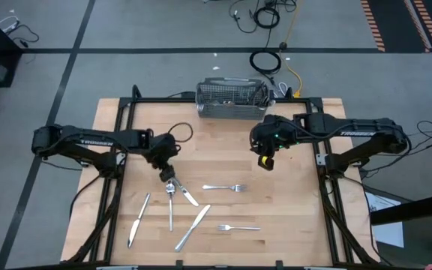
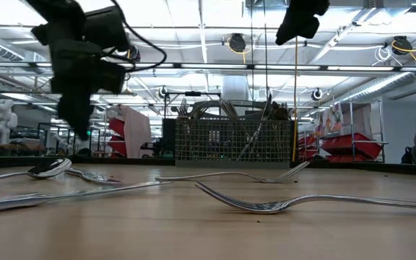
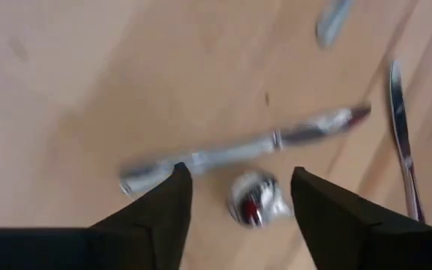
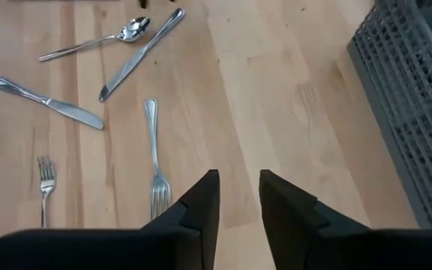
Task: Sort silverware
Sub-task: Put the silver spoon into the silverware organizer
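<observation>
**Silverware sort: loose pieces on the counter, left to right**

Left arm. I have the left gripper low over the spoon, jaws open, bracketing the spoon's bowl in the wrist view without touching it. I judge this is the approach for a pick: the bowl end is the widest part to close on.

Item 1, knife: leftmost piece, long axis running near-to-far with a slight lean, lying flat.

Item 2, spoon: bowl at the far end under the left gripper, handle pointing toward the near edge.

Item 3, second knife: short diagonal just beside the spoon's bowl, not crossing it.

Item 4, third knife: diagonal, far end leaning right.

Item 5, fork: long axis left-to-right, tines at the right.

Item 6, second fork: also left-to-right, nearer the front edge, tines at the left.

Right arm. The right gripper hangs raised over bare counter, jaws nearly closed and empty, between the loose forks and the wire basket at the far edge. The basket already holds upright pieces, so I take it as the destination.
</observation>
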Controlling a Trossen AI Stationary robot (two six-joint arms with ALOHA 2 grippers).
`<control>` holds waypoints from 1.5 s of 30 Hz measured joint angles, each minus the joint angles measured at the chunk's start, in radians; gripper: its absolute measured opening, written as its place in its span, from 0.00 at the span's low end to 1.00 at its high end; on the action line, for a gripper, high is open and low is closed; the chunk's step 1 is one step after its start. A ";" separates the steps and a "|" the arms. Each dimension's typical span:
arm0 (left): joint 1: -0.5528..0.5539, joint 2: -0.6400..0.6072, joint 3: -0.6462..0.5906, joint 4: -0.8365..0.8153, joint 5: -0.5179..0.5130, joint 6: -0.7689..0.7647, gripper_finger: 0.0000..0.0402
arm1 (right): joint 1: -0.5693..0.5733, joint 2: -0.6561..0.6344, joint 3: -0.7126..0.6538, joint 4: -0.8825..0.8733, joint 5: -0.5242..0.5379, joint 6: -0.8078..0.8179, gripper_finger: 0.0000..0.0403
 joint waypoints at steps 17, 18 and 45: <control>-0.198 -0.016 -0.064 -0.009 -0.263 -0.141 0.82 | 0.004 -0.022 0.000 -0.038 0.000 0.052 0.23; -0.202 -0.016 -0.078 -0.007 -0.260 -0.157 0.82 | 0.004 -0.022 0.000 -0.038 0.000 0.052 0.23; -0.269 0.144 -0.153 0.294 -0.187 -0.226 0.15 | 0.011 -0.022 0.000 -0.047 -0.019 0.062 0.23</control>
